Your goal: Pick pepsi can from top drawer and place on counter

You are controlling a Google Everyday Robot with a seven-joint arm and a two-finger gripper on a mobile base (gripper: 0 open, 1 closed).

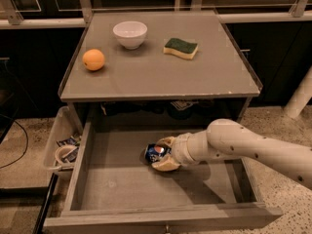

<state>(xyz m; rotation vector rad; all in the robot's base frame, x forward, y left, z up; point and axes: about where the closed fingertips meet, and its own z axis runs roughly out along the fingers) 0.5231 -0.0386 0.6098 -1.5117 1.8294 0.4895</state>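
The pepsi can (pixel 155 153) lies on its side on the floor of the open top drawer (pixel 117 189), near the middle. My gripper (pixel 163 153) reaches in from the right on a white arm. Its two pale fingers, one above (pixel 165 141) and one below (pixel 165 166), are closed around the can's right end. The counter (pixel 161 74) above the drawer holds other items.
On the counter stand an orange (pixel 93 60) at the left, a white bowl (pixel 130 34) at the back and a green-yellow sponge (pixel 181 48) at the right. A whitish plastic bin (pixel 61 143) of clutter sits left of the drawer. A white post (pixel 300 99) stands at the right.
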